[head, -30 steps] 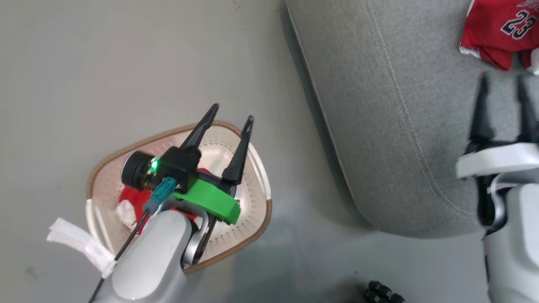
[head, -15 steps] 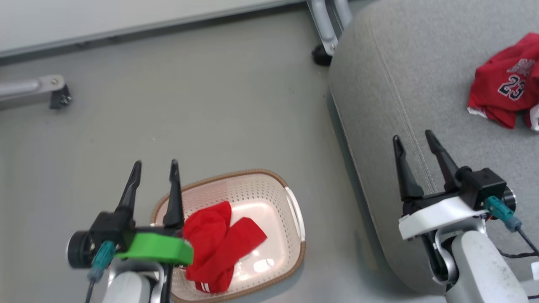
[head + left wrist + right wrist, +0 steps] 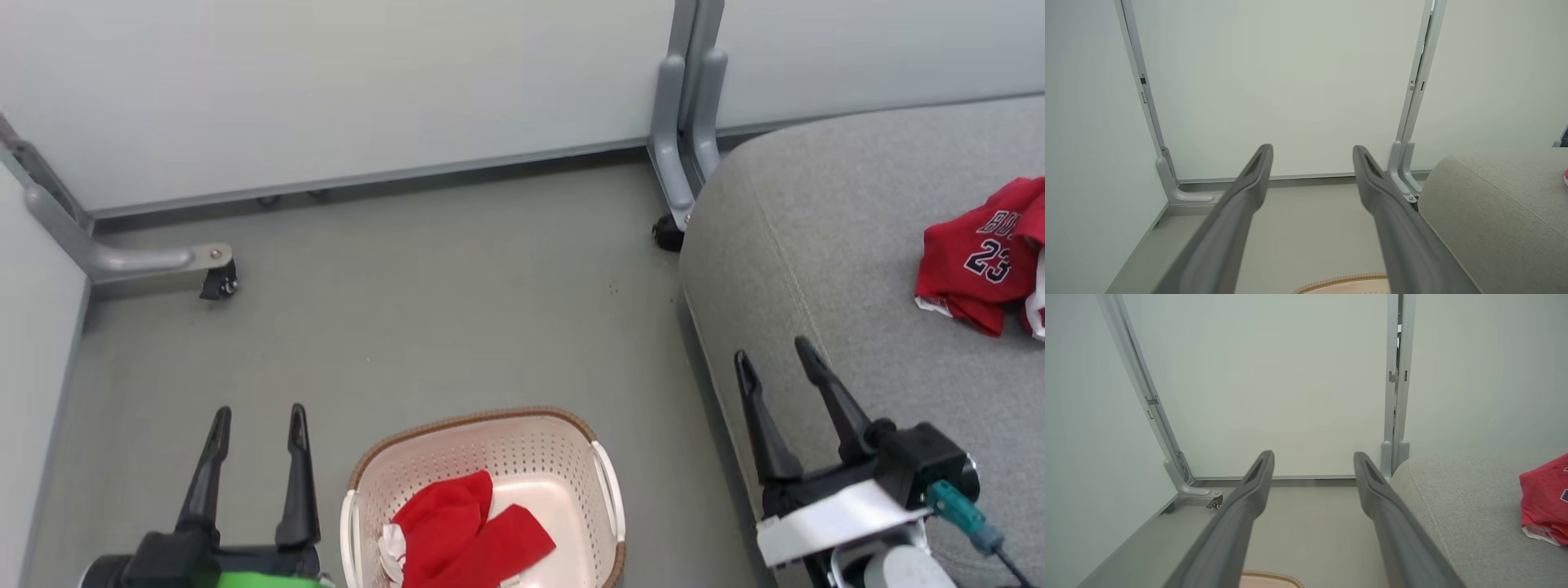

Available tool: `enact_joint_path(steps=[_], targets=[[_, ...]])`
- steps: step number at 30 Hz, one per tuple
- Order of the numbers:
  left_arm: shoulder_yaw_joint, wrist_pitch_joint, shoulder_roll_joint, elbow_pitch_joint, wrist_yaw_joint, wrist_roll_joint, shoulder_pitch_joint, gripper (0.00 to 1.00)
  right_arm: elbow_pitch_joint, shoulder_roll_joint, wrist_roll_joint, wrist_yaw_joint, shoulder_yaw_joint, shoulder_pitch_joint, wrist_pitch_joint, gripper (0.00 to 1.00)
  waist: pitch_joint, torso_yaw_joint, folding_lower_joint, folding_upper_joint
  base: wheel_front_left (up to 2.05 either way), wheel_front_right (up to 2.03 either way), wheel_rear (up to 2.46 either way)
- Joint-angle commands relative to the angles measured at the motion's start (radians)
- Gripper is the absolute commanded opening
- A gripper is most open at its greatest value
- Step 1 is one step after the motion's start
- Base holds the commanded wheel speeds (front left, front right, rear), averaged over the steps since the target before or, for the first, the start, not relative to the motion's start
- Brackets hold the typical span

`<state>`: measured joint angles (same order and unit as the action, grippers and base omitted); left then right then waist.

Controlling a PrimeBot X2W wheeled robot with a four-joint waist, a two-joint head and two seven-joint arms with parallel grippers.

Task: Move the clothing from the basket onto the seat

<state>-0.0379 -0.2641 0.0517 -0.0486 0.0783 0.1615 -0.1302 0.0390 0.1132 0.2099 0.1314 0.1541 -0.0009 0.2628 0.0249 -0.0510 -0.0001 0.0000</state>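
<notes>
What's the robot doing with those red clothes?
The robot is moving clothes from the laundry basket on the floor onto the grey seat. The red number 23 jersey already lies on the seat. Another red garment is in the basket, not yet moved. The left tool hangs beside the basket and the right tool near the seat's edge, both open and holding nothing.
</notes>
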Motion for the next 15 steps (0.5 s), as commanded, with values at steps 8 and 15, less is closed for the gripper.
enact_joint_path(steps=[8, 15], targets=[[-0.021, 0.0, 0.0, 0.007, 0.001, 0.028, -0.097, 1.0, 0.016, -0.002, 0.011, -0.001, 0.009, 0.095, 0.003, 1.0, -0.062, -0.006, 0.0001, 0.0, 0.0, 0.0, 0.0], [-0.041, 0.0, 0.0, 0.023, 0.005, 0.004, -0.111, 1.0, 0.021, -0.01, 0.004, -0.001, 0.007, 0.111, 0.003, 1.0, -0.078, -0.014, 0.0001, 0.0, 0.0, 0.0, 0.0]])
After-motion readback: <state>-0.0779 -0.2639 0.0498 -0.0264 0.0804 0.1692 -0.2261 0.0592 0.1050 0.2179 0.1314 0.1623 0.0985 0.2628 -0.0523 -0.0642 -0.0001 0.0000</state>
